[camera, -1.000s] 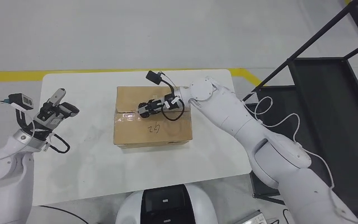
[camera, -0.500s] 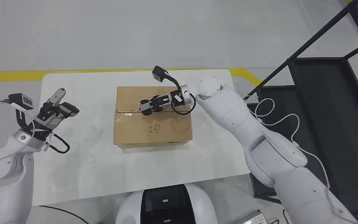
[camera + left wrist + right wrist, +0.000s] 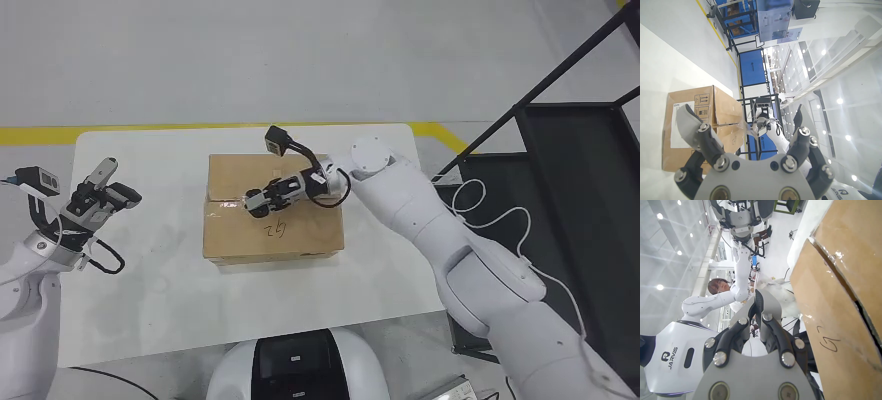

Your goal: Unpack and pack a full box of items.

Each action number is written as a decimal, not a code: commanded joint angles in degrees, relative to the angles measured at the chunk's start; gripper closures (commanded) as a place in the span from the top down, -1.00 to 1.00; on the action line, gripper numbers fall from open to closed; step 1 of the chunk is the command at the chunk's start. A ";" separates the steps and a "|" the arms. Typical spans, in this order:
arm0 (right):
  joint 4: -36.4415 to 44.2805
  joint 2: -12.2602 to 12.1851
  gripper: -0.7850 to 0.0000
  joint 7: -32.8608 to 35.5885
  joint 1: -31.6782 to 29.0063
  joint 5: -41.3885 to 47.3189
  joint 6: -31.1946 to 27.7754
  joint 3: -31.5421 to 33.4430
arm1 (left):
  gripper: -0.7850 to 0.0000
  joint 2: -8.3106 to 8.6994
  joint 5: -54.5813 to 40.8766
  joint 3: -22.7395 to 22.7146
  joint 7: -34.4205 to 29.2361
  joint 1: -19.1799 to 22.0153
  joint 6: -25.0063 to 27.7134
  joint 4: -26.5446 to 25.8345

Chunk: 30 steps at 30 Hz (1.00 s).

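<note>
My right claw (image 3: 252,202), pinched shut on a strip of clear tape (image 3: 743,126), has rocked away and back over the centre seam of the cardboard box (image 3: 275,238) mid-surface (image 3: 150,290), so its flaps remain closed, while my left claw (image 3: 113,184) stays wide open, well apart.

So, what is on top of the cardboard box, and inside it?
On the cardboard box are a handwritten mark and clear tape along the flap seam. The right end effector is above it, shut on a loose tape end. The flaps cover the contents.
</note>
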<state>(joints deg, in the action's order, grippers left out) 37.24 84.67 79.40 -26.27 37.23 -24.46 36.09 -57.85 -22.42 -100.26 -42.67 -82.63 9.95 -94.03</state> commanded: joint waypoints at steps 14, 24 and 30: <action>-11.71 6.53 -1.00 -6.22 4.25 -2.60 1.63 -3.67 | 1.00 0.00 0.00 0.00 0.00 0.00 0.00 0.00; -15.23 9.44 -1.00 -8.92 5.60 -6.35 2.63 -5.01 | 1.00 0.00 0.00 0.00 0.00 0.00 0.00 0.00; -16.73 10.90 -1.00 -10.62 6.19 -8.58 3.51 -5.55 | 1.00 0.00 0.00 0.00 0.00 0.00 0.00 0.00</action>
<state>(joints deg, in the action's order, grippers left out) 20.69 95.34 69.01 -20.10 28.89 -21.11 30.59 -57.85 -22.42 -100.26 -42.67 -82.63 9.95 -94.03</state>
